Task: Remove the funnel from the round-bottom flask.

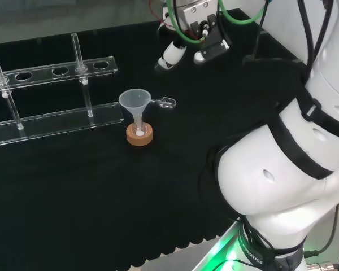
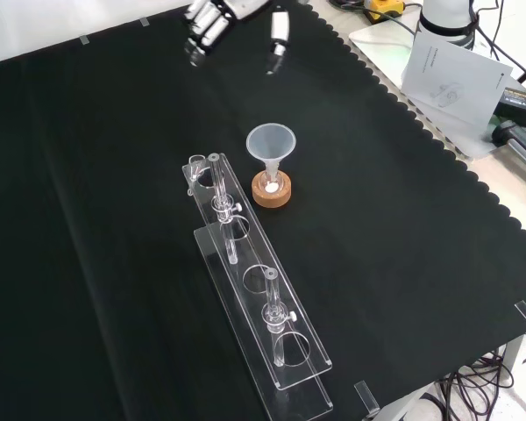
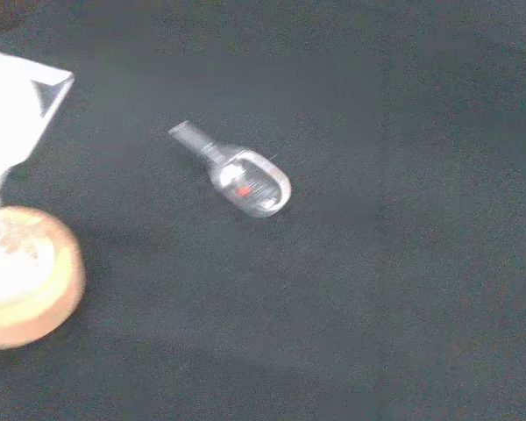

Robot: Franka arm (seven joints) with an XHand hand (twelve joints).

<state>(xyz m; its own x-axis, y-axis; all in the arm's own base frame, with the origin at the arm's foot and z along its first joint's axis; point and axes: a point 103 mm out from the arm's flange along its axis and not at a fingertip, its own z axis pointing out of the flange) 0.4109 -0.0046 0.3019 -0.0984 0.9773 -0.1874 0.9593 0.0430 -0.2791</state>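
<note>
At mid-frame in the head view, the funnel (image 1: 135, 100) stands with its stem down in the flask (image 1: 139, 132), which sits in a cork ring (image 1: 139, 135) on the black desk (image 1: 101, 197). Just to the right lies a small clear spoon-like piece (image 1: 166, 103). Up at the top of the frame the hand (image 1: 206, 42) hovers well apart, fingers (image 1: 170, 55) relaxed and holding nothing. Best handling, by judgement: come down over the wide cone, pinch its rim, and lift straight up so the flask is not tipped off its ring. Left of it stands a clear rack (image 1: 51, 96).
</note>
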